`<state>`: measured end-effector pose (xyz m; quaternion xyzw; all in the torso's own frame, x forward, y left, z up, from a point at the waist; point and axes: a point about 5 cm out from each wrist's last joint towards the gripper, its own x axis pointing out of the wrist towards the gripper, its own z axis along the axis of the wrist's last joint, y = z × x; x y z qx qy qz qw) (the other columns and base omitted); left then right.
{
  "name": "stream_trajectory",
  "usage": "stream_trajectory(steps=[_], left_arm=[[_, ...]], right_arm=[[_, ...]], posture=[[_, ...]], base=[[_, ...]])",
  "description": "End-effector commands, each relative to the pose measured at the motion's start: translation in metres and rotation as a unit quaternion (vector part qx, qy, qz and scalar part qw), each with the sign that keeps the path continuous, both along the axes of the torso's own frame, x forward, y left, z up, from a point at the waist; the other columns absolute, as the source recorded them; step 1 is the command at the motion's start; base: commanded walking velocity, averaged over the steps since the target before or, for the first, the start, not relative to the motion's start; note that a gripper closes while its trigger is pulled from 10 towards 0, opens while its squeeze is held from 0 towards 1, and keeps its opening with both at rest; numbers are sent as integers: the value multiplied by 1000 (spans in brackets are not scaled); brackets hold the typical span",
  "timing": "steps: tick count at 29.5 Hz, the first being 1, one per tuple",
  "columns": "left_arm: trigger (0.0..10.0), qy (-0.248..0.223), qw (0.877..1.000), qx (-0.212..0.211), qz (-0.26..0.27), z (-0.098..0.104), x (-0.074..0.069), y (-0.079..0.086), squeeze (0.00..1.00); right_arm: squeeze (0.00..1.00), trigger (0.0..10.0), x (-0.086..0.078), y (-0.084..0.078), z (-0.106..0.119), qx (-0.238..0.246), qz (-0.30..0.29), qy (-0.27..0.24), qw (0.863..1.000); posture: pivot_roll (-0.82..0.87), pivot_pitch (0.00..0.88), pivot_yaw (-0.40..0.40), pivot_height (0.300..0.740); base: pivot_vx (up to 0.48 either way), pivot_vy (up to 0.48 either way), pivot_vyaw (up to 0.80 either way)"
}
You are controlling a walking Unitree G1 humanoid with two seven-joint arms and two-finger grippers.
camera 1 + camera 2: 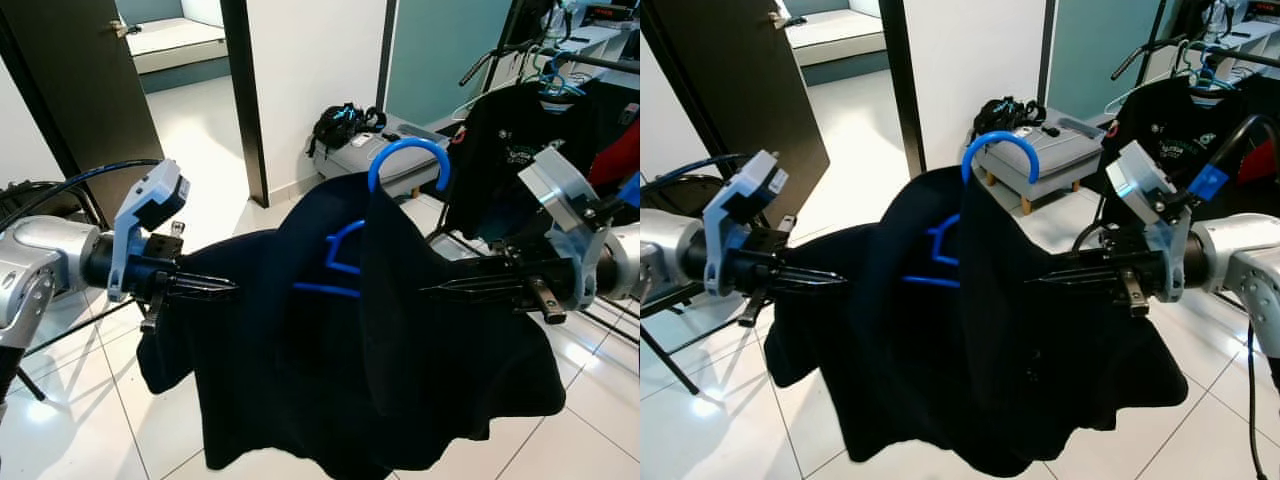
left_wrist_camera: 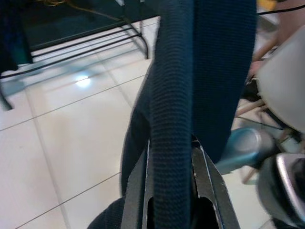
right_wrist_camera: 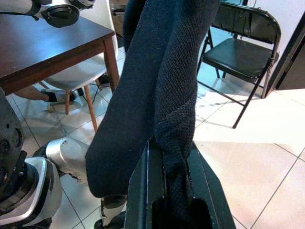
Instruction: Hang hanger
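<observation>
Both wrist views showed knit fabric pinched between fingers; at frame centre, the left gripper and right gripper clamped a black shirt draped over a blue hanger

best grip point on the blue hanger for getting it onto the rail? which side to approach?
Probably the blue hanger at the neck just under its hook, approached from above: only the hook stands clear of the dark shirt. The left hand and right hand are each shut on the shirt, so one must let go first.
</observation>
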<state>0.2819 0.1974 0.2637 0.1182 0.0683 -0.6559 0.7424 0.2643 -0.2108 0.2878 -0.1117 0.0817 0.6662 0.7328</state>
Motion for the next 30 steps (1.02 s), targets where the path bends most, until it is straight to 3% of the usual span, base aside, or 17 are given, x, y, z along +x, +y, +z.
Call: stream_trajectory(steps=[1, 8, 9, 16, 21, 23, 26, 27, 28, 29, 30], left_arm=[[0, 5, 999, -1, -31, 2, -6, -8, 0], [0, 17, 998, 0, -55, -2, -11, -11, 0], [0, 21, 998, -1, -61, -3, -12, -12, 0], [0, 26, 998, -7, -57, -6, -11, -12, 0], [0, 29, 999, -7, -39, -10, -10, -6, 0], [0, 30, 999, -12, 9, -14, -5, 9, 0], [0, 30, 998, -13, 45, -18, -2, 20, 0], [0, 28, 995, -22, 91, -22, 0, 34, 0], [0, 28, 995, -22, 91, -22, 0, 34, 0], [0, 15, 989, -28, 147, -27, 3, 47, 0], [0, 15, 989, -28, 147, -27, 3, 47, 0]], right_arm=[[0, 0, -5, 11, 4, 11, 38, -14, 999], [0, 0, -3, 15, -1, 7, 37, -9, 999], [1000, 10000, 0, 17, -3, 11, 28, -4, 1000], [1000, 10000, 7, 15, -4, 19, 4, -8, 1000], [1000, 10000, 11, 4, -1, 30, -28, -12, 999], [1000, 10000, 14, -15, -1, 29, -70, -13, 997], [1000, 10000, 15, -28, 0, 28, -100, -16, 994], [1000, 10000, 16, -43, 0, 30, -141, -23, 989], [1000, 10000, 16, -43, 0, 30, -141, -23, 989], [1000, 10000, 18, -59, 0, 42, -189, -32, 980], [1000, 10000, 18, -59, 0, 42, -189, -32, 980]], posture=[[-54, 8, 21, 740], [-58, 18, 19, 740], [-58, 18, 19, 740], [-57, 20, 18, 740], [-58, 24, 16, 740], [-55, 28, 14, 740], [-55, 31, 14, 740], [-55, 34, 14, 740], [-55, 34, 14, 740], [-56, 38, 13, 740], [-56, 38, 13, 740]], base=[[0, 0, 0], [0, 0, 0], [0, 0, 0], [0, 0, 0], [0, 0, 0], [0, 0, 0], [0, 0, 0], [0, 0, 0], [0, 0, 0], [0, 0, 0], [0, 0, 0]])
